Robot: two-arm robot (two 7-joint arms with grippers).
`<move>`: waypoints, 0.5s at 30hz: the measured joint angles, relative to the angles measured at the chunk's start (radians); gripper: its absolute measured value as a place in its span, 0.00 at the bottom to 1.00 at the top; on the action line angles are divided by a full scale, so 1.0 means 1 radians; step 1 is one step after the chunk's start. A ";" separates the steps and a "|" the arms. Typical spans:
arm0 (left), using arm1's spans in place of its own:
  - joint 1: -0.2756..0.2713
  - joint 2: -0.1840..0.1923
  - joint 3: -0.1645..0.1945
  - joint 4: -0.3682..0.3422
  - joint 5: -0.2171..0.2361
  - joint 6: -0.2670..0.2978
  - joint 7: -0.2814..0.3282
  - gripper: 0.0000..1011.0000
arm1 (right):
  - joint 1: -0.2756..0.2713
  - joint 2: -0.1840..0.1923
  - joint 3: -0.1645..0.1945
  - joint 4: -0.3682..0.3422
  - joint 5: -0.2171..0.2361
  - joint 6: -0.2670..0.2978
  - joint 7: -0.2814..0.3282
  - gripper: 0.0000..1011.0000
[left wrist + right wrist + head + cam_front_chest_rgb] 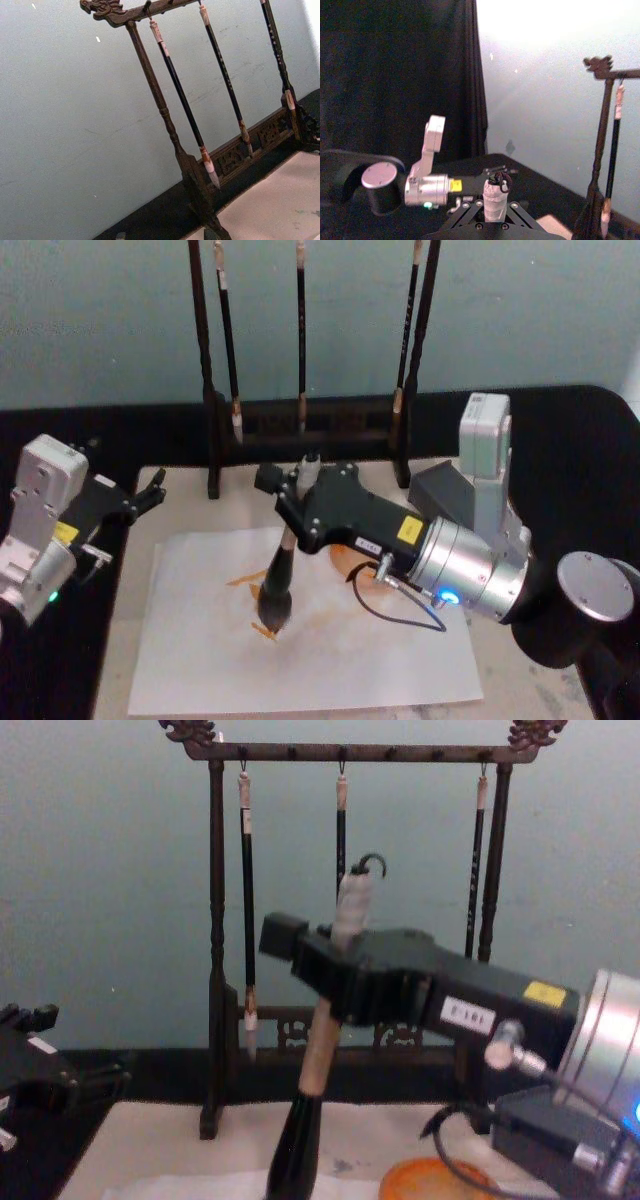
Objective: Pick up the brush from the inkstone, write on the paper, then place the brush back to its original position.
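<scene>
Gripped in the closed fingers of the right gripper point(292, 502), over the middle of the paper point(330, 660): the brush point(280, 575), leaning a little, dark tip touching the sheet beside orange strokes point(245, 580). Parked at the left edge of the mat point(180, 510), well apart: the left gripper point(150, 490), fingers open, holding nothing.

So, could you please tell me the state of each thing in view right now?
brush: tilted, gripped by its handle, tuft down on the paper.
paper: flat on the mat, with orange strokes on it.
right claw: shut on the brush.
left claw: idle at the mat's left edge.
thin brushes: three, hanging on the rack.
orange dish: on the mat, partly hidden.
</scene>
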 joint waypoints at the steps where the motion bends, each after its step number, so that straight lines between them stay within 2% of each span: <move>1: 0.000 0.000 0.000 0.000 0.000 0.000 0.000 1.00 | 0.000 -0.001 0.006 -0.005 0.007 -0.001 -0.001 0.00; 9: 0.000 0.000 0.000 0.000 0.000 0.000 0.000 1.00 | 0.005 -0.012 0.041 -0.017 0.053 -0.001 -0.021 0.00; 15: 0.000 0.000 0.000 0.000 0.000 0.000 0.000 1.00 | 0.019 -0.026 0.080 -0.003 0.110 0.029 -0.053 0.00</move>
